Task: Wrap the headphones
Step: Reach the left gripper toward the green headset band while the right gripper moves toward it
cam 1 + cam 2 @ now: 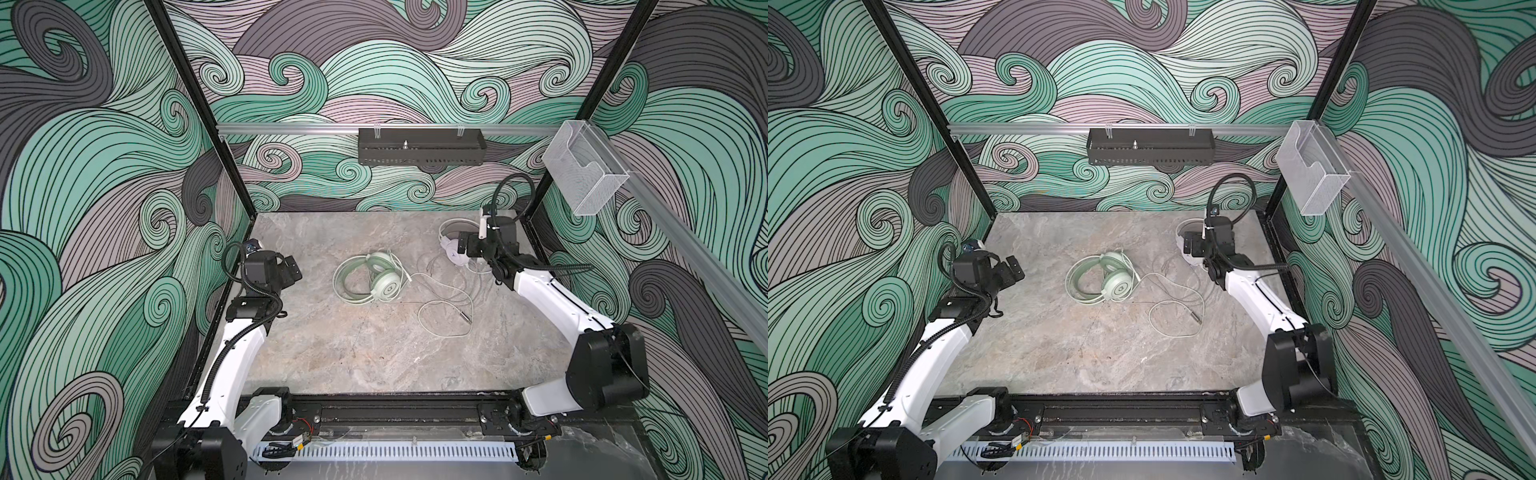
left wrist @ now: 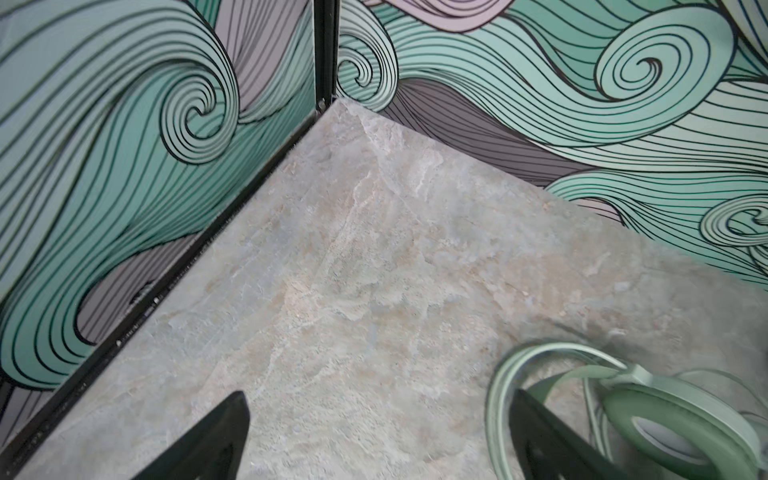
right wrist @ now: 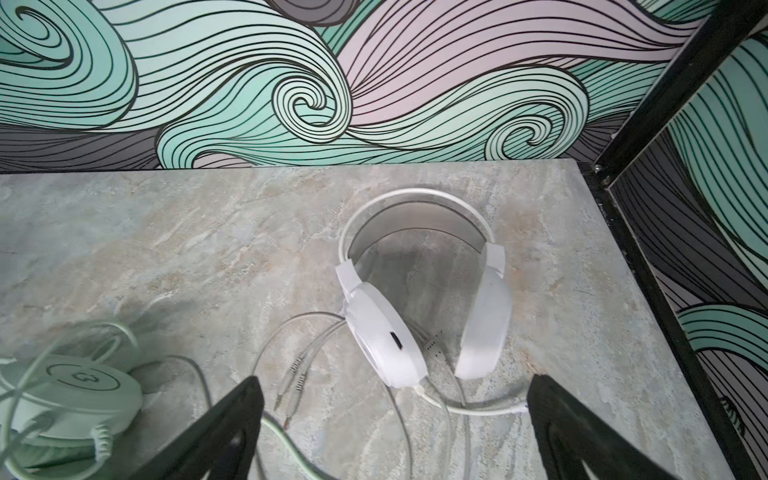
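The mint green headphones [image 1: 370,276] [image 1: 1102,276] lie flat mid-table, their pale cable [image 1: 444,320] looping loose toward the right. The white headphones [image 1: 450,246] [image 1: 1182,233] lie flat at the back right, headband toward the back wall, partly hidden in both top views by my right gripper [image 1: 463,249] [image 1: 1190,247]. That gripper [image 3: 397,381] hovers open just above them, with the thin white cable and its plugs [image 3: 291,382] below the jaws. My left gripper [image 1: 293,270] [image 1: 1013,270] [image 2: 379,399] is open and empty, left of the mint headband [image 2: 498,399].
Patterned walls with black frame posts [image 1: 199,124] close in the marble table [image 1: 332,353] on three sides. A black tray [image 1: 419,151] hangs on the back rail and a white wire mesh box [image 1: 586,174] on the right rail. The two cables overlap between the headsets.
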You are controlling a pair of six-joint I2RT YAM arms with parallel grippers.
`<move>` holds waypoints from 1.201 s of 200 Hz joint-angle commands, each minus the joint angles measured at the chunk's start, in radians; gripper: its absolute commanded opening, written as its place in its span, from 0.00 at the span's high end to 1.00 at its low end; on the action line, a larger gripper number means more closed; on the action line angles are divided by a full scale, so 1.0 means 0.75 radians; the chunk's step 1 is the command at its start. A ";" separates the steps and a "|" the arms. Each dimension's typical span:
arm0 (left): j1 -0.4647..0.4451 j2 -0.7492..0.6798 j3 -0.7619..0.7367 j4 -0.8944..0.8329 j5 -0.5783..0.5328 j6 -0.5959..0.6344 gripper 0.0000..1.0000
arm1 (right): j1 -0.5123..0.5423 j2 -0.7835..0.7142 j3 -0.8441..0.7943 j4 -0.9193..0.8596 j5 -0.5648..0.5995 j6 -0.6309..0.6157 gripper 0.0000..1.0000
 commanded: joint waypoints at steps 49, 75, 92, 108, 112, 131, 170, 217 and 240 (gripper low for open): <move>-0.061 0.238 0.215 -0.486 0.462 -0.242 0.02 | 0.180 0.203 0.266 -0.473 -0.018 0.208 0.01; -0.136 0.381 0.332 -0.674 0.455 -0.197 0.01 | 0.204 0.232 0.327 -0.576 -0.106 0.208 0.01; -0.177 0.430 0.344 -0.719 0.410 -0.195 0.01 | 0.221 0.224 0.322 -0.610 -0.180 0.181 0.01; -0.194 0.443 0.321 -0.712 0.400 -0.219 0.02 | 0.245 0.218 0.336 -0.668 -0.243 0.117 0.01; -0.197 0.446 0.317 -0.708 0.400 -0.223 0.01 | 0.252 0.215 0.338 -0.686 -0.245 0.098 0.01; -0.218 0.455 0.304 -0.688 0.400 -0.251 0.01 | 0.290 0.174 0.328 -0.744 -0.267 0.037 0.01; -0.246 0.538 0.336 -0.661 0.395 -0.287 0.01 | 0.385 0.071 0.222 -0.790 -0.306 -0.018 0.01; -0.292 0.712 0.373 -0.586 0.414 -0.369 0.01 | 0.427 0.061 0.215 -0.789 -0.328 -0.019 0.01; -0.326 0.779 0.396 -0.537 0.421 -0.423 0.01 | 0.431 0.066 0.264 -0.789 -0.335 -0.028 0.01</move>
